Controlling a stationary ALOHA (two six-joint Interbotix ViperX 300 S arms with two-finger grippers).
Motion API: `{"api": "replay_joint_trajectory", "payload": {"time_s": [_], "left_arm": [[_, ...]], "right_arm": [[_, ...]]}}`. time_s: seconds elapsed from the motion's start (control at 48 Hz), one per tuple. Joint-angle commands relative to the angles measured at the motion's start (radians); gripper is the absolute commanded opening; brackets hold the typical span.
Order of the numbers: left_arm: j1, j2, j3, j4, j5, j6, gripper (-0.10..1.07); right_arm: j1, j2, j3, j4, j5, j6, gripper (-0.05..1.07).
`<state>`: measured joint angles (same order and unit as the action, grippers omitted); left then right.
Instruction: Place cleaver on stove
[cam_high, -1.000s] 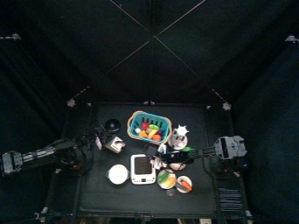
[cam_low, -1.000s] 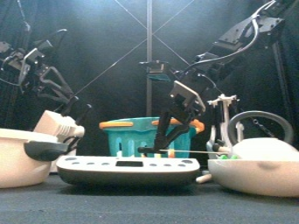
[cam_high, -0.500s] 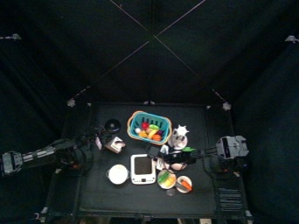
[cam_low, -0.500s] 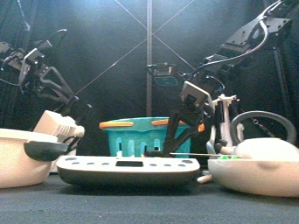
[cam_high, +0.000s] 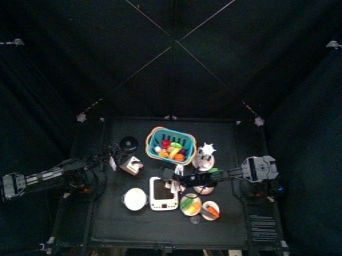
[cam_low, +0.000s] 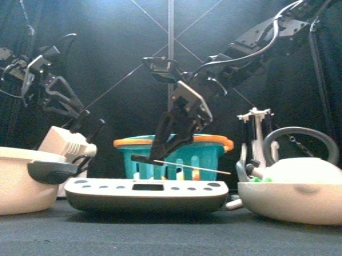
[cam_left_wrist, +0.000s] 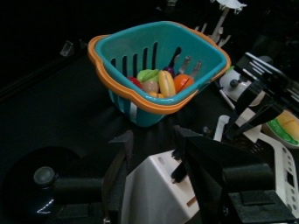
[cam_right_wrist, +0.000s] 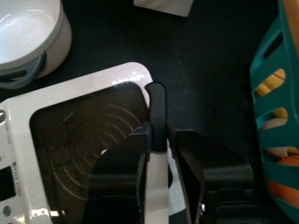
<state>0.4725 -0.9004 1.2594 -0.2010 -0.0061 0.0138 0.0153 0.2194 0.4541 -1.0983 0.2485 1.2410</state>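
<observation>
The stove (cam_high: 162, 196) is a white slab with a dark centre panel at the table's front middle, seen close in the front view (cam_low: 147, 193). My right gripper (cam_high: 183, 180) hangs over its right part, shut on the cleaver (cam_right_wrist: 158, 109) by the dark handle. From the front the cleaver (cam_low: 201, 156) shows edge-on as a thin line a little above the stove. The right wrist view has the stove (cam_right_wrist: 93, 83) directly beneath the right gripper (cam_right_wrist: 163, 144). My left gripper (cam_left_wrist: 155, 138) rests open at the table's left, holding nothing.
Behind the stove stands a teal basket (cam_high: 170, 146) with toy food. A round white dish (cam_high: 134, 200) sits left of the stove, and a white bowl (cam_high: 202, 208) with food sits to its right. A white kettle-like piece (cam_low: 297, 145) stands at the right.
My right gripper has carried the cleaver leftward, from beside the stove's right edge to over the stove. The left arm has not moved.
</observation>
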Motion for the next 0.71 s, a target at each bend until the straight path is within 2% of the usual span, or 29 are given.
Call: {"api": "replay_joint_trajectory", "payload": {"time_s": [0.0, 0.167, 0.417, 0.542, 0.688], "left_arm": [[0.003, 0.003, -0.012, 0.003, -0.003, 0.002, 0.81], [0.005, 0.003, -0.012, 0.002, -0.003, 0.002, 0.81], [0.003, 0.003, -0.012, 0.003, -0.003, 0.002, 0.81], [0.005, 0.003, -0.012, 0.002, -0.003, 0.002, 0.81], [0.005, 0.003, -0.012, 0.002, -0.003, 0.0, 0.81]], "right_arm": [[-0.009, -0.025, -0.003, 0.008, -0.002, 0.002, 0.61], [-0.025, -0.035, 0.038, 0.074, -0.005, 0.0, 0.63], [-0.025, -0.075, 0.048, 0.077, -0.031, 0.0, 0.84], [-0.02, -0.104, 0.046, 0.064, -0.031, 0.0, 0.85], [-0.005, -0.181, 0.071, 0.051, -0.029, 0.002, 0.85]]}}
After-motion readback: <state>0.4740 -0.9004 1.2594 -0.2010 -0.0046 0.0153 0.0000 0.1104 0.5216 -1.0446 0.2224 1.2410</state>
